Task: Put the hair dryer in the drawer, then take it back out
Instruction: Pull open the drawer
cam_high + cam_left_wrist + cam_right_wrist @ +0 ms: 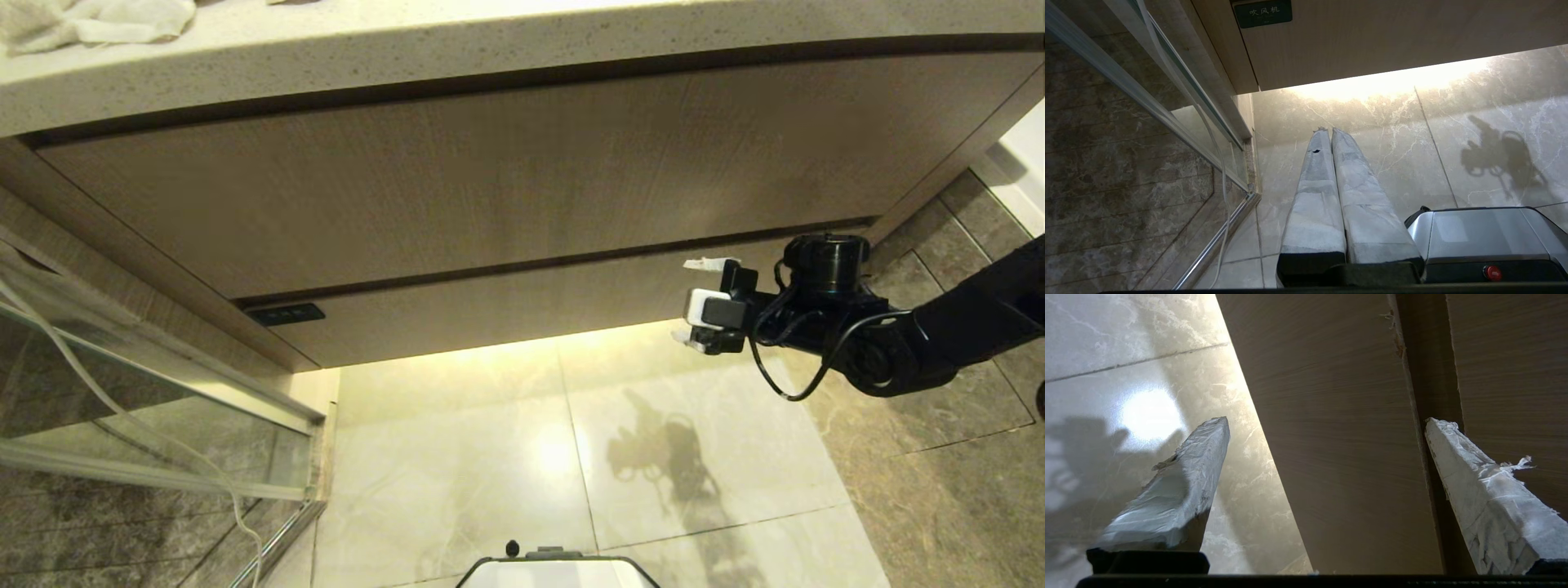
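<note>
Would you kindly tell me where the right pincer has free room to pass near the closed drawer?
Free: the pale floor tiles below the drawer. The open right pincer straddles the drawer's short front by the gap under the taller panel. Tight: that narrow gap; the glass partition at left; the towel on the countertop.

Warm under-cabinet glow, glare on glossy floor tiles (555,449), sharp arm shadow.

Matt wood grain is seen on the drawer (522,306) front, speckled stone on the tabletop (408,57), glossy marble on the floor (571,457), rumpled white cloth on the towel (98,20), and creased tape on the right gripper (1327,424) fingers (1184,477).
</note>
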